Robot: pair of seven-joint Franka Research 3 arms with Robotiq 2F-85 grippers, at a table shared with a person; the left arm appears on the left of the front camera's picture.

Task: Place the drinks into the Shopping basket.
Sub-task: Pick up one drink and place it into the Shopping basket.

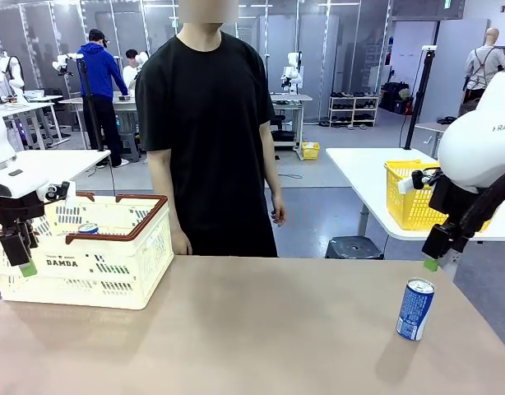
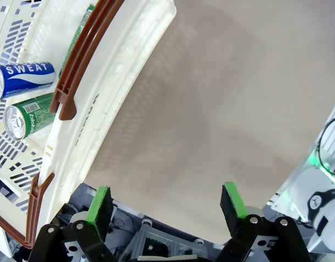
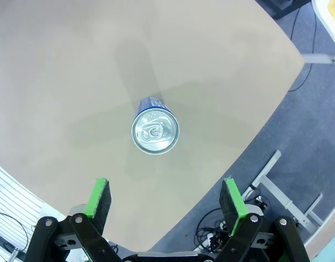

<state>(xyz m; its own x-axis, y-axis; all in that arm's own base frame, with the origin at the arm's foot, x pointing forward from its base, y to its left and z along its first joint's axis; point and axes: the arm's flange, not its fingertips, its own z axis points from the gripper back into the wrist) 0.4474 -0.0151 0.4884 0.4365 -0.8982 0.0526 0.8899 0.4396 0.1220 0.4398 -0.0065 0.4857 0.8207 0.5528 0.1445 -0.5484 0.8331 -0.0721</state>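
At the worktop's (image 1: 261,329) right, front view, one blue can (image 1: 414,309) stands upright; the Shopping basket (image 1: 88,267) sits left. Left wrist: left pincer (image 2: 166,206) spread, empty, beside the basket holding blue (image 2: 23,78) and green (image 2: 30,116) cans. Right wrist: right pincer (image 3: 167,201) spread above the standing can.

Blue can (image 1: 414,309), green can (image 2: 27,115), cream basket (image 1: 113,271) with reddish-brown rim

Count so far: four cans total, two blue (image 1: 414,309) (image 2: 21,78) and two green (image 2: 27,117), one white basket (image 1: 113,271), two end effectors (image 2: 166,202) (image 3: 166,200).
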